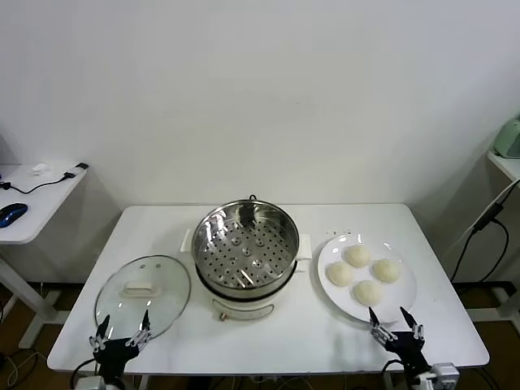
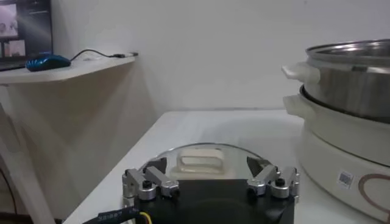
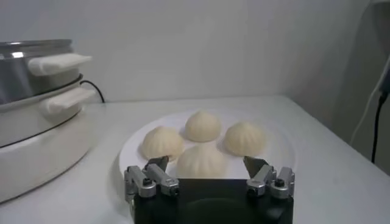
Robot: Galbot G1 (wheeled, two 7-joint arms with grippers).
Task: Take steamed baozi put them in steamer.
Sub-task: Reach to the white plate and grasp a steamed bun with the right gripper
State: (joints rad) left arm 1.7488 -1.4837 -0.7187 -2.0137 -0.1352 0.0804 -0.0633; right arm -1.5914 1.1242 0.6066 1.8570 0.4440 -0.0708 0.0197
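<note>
- Writing: besides the print on the black cable sleeve at my left tool, the only label I can find is a small square code sticker [image 2: 345,178] on the white base of the steamer [image 1: 246,253]; its marks are too small to read. No brand name shows on any item.
- Steamer, one: it stands at the middle of the white surface [image 1: 349,223], uncovered, its perforated steel basket bare. In my left wrist view it is cut off at the picture edge, so only part of its wall and two white side handles show.
- Steamed baozi [image 1: 364,274], four: all lie close together on one white plate [image 1: 405,304] to the right of the steamer, well apart from the basket. In my right wrist view the nearest bun is partly hidden behind my own tool.
- Glass lid [image 1: 143,296], one: it lies flat on the surface left of the steamer, white handle up. My left tool hides its near edge.
- Left tool [image 1: 122,334]: at the near left edge of the surface, just in front of the lid, fingers apart and holding nothing.
- Right tool [image 1: 396,322]: at the near right edge, just in front of the plate, fingers apart and holding nothing.
- Side desk [image 1: 32,213], one: far left, carrying one blue mouse [image 1: 12,214] and a dark cable; a screen corner in my left wrist view is too cut off to read.
</note>
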